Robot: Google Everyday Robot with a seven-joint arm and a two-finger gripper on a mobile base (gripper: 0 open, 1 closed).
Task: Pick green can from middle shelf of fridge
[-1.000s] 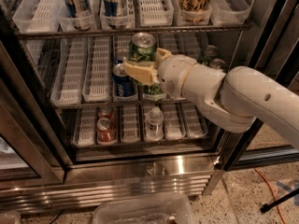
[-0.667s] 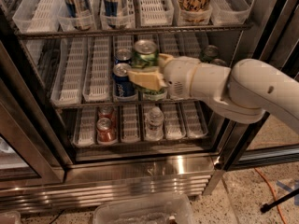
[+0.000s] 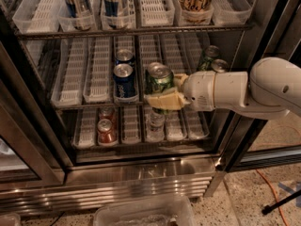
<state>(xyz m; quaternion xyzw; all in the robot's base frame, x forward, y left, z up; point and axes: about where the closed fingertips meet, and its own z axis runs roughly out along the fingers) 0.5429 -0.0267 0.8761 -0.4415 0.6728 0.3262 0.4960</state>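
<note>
The green can [image 3: 161, 80], dark green with a silver top, is held upright in my gripper [image 3: 165, 94], whose pale yellow fingers [image 3: 162, 101] are shut around its lower body. The can is in front of the middle shelf [image 3: 96, 69] of the fridge [image 3: 141, 166], out past the front ends of the white slotted lane trays. My white arm [image 3: 244, 91] reaches in from the right. Two more green cans [image 3: 211, 59] stand at the right end of the middle shelf.
Two blue cans [image 3: 124, 79] stand in a lane left of the gripper. Red cans [image 3: 105, 128] and a clear bottle [image 3: 155, 121] sit on the lower shelf. Tall cans [image 3: 77, 1] stand on the top shelf. A plastic bin [image 3: 143, 213] lies on the floor below. An orange cable [image 3: 275, 185] runs at right.
My arm has moved down and a little to the right, carrying the green can in front of the shelf.
</note>
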